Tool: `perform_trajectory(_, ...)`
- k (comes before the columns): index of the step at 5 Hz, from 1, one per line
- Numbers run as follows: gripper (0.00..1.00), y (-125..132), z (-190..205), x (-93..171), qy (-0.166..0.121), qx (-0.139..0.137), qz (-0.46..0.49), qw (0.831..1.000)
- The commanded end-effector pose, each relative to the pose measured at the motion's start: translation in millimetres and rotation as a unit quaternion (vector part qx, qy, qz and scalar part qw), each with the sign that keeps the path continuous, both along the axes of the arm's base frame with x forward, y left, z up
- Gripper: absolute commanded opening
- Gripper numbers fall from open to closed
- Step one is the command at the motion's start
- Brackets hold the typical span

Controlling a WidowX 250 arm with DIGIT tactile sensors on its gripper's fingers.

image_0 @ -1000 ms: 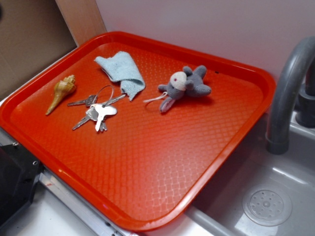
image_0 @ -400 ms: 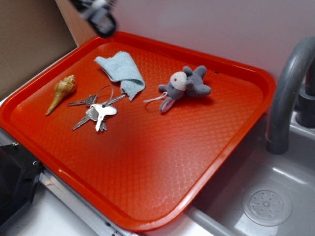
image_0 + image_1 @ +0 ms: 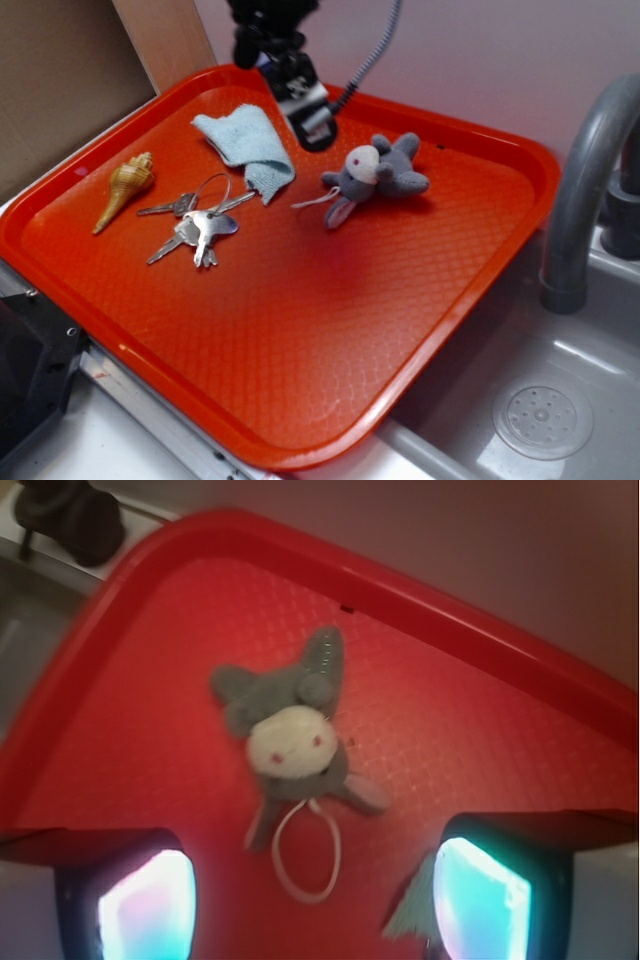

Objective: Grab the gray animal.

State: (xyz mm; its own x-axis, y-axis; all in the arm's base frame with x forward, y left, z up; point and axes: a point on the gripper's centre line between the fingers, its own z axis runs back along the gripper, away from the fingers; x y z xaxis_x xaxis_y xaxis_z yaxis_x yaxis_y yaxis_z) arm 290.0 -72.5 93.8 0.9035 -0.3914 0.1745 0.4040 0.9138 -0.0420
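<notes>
We see a red tray (image 3: 300, 400) holding four things: the gray animal (image 3: 378, 174) toward its far side, a folded light blue cloth (image 3: 245, 142) to its left, a bunch of keys (image 3: 197, 225) nearer the front, and a tan shell (image 3: 123, 188) by the left rim. Our claw (image 3: 310, 122) hangs above the tray between cloth and animal, touching neither. In the wrist view its fingers (image 3: 145, 905) stand spread, the animal (image 3: 290, 735) lying between them with its string loop (image 3: 305, 855) toward us.
</notes>
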Motion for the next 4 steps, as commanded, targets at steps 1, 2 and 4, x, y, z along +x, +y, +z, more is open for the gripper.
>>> perform_trajectory(1, 1.0, -26.3, -27.1, 17.5, 0.013, 0.003, -0.053, 0.998)
perform_trajectory(2, 1.0, -39.1, -41.5, 16.4, 0.026, 0.002, -0.091, 0.995)
perform_trajectory(4, 1.0, -43.5, -61.6, 18.0, 0.048, 0.021, -0.097, 0.994)
